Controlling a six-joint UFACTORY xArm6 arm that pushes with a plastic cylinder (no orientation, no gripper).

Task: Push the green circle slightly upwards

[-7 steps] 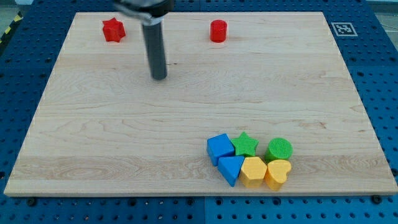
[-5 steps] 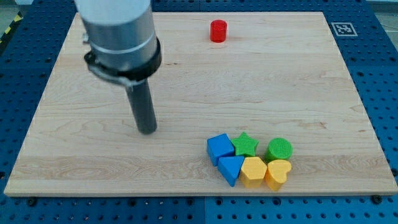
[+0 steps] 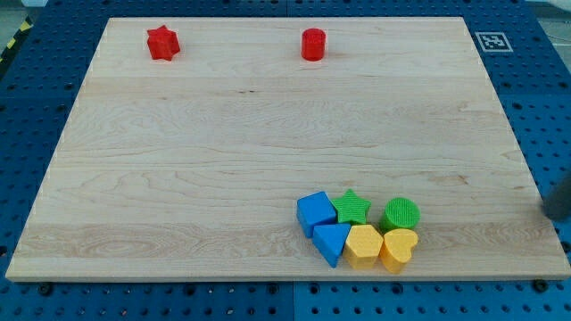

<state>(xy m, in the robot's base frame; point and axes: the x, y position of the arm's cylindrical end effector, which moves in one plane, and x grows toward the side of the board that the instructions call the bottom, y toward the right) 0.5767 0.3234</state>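
Rod barely shows here, just a dark blurry sliver (image 3: 559, 198) at the view's right edge, off the wooden surface (image 3: 268, 152) and over the blue pegboard (image 3: 544, 107). My tip itself is visible, though blurred, level with the green circle and off to the right of the cluster. No claw on this rig, so open or closed can't be told.

Green circle (image 3: 401, 214) sits near the view's bottom right of the surface, ridged top facing up, at the right end of the cluster's upper row. Yellow heart (image 3: 399, 249) is tucked right under it, touching. Yellow hexagon (image 3: 364, 244) sits to the heart's left. Green star (image 3: 352, 207) is just left of the circle, with a small gap between them. Blue cube (image 3: 316, 212) and blue triangle (image 3: 331, 242) close off the left side.

Above the circle the wood is open. Red star (image 3: 162, 42) and red cylinder (image 3: 313, 44) are well apart, up along the view's top. A black-and-white marker tag (image 3: 492, 41) sits in the top right corner.
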